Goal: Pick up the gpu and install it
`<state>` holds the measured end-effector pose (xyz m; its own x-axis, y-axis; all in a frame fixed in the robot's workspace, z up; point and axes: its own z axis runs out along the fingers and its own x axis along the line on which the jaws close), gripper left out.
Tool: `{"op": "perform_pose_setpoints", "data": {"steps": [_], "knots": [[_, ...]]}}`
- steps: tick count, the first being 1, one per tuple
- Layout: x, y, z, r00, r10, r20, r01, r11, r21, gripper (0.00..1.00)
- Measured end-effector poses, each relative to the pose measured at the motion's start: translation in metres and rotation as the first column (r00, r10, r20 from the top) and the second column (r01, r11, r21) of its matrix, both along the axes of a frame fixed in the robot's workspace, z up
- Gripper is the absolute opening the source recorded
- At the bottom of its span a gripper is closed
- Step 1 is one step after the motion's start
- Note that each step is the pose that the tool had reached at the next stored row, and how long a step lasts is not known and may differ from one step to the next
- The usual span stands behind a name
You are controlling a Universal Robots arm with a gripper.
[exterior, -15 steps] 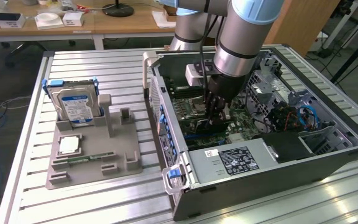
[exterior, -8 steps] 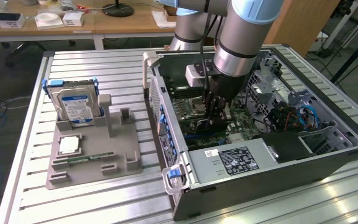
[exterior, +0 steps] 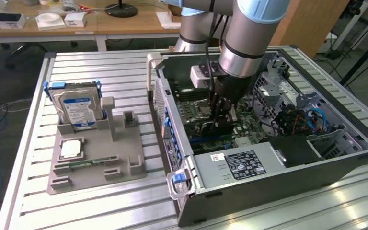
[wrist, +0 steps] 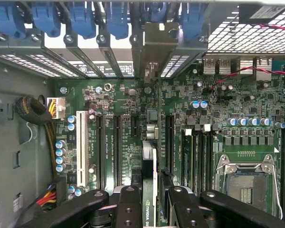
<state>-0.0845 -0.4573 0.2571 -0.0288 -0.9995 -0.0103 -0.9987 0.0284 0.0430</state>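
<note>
In the exterior view, an open computer case (exterior: pixel 267 158) fills the frame's right half on the slatted bench (exterior: pixel 94 211). The end effector (exterior: pixel 221 125) reaches down over its motherboard (exterior: pixel 193 112), hiding what it carries. At centre left, a grey holder (exterior: pixel 94 163) cradles a hard drive (exterior: pixel 78 108).

In the wrist view, the end effector (wrist: pixel 149 202) is clamped on the gpu (wrist: pixel 148 180), seen edge-on at bottom centre, its bracket (wrist: pixel 159 45) at the case's rear slots.

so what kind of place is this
Probably a robotics lab or workshop: an open computer case on a slatted metal table, a parts fixture holding a hard drive, and cluttered wooden desks behind.
</note>
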Motion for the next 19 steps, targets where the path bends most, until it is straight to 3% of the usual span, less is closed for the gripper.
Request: {"op": "perform_pose_setpoints", "data": {"steps": [13,19], "knots": [[-0.0005,0.0012,-0.0029,1.0,0.0,0.0001,0.0,1.0,-0.0001,0.26],[-0.0011,0.0012,0.0006,1.0,0.0,0.0006,0.0,1.0,0.0002,0.26]]}}
